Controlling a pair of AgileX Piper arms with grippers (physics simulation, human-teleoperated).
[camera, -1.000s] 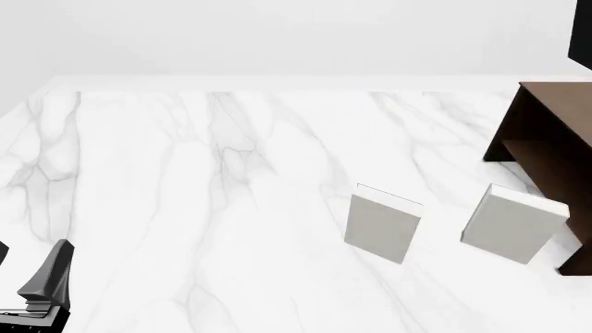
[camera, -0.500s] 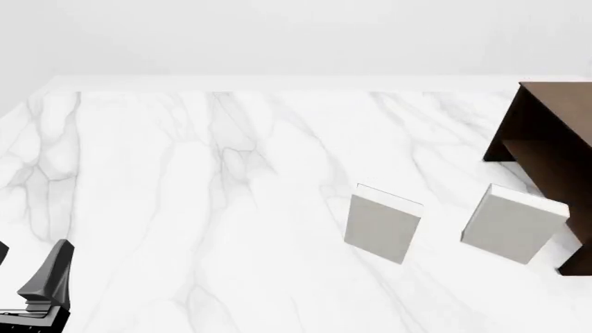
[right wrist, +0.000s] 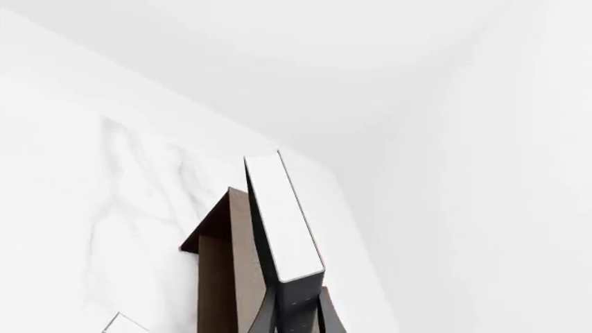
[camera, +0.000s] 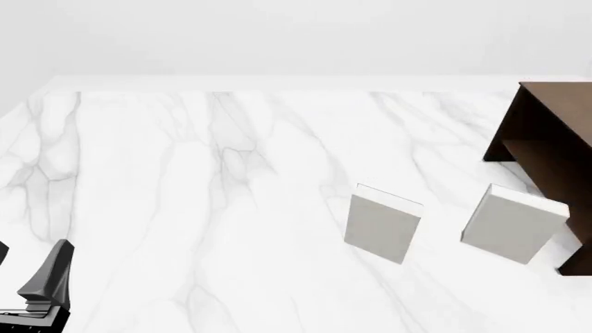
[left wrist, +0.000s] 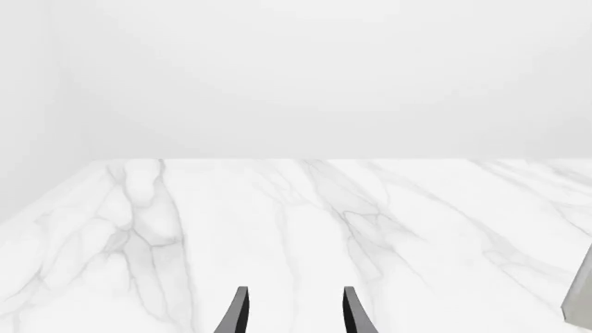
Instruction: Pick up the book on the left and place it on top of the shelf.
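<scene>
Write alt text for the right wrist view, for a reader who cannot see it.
The right gripper holds the black-covered book with white page edges, its jaws closed on the book's lower end, above the dark brown shelf. The shelf stands on a white marble table, and a corner of a pale grey book shows at the picture's lower edge.

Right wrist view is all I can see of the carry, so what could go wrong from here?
The book is pinched only at its lower end by the right gripper, with most of it sticking out beyond, so it could pivot or slip. It hangs above the shelf, and a tilted release might drop it off the edge. The two pale books stand near the shelf's foot and could be knocked.
</scene>
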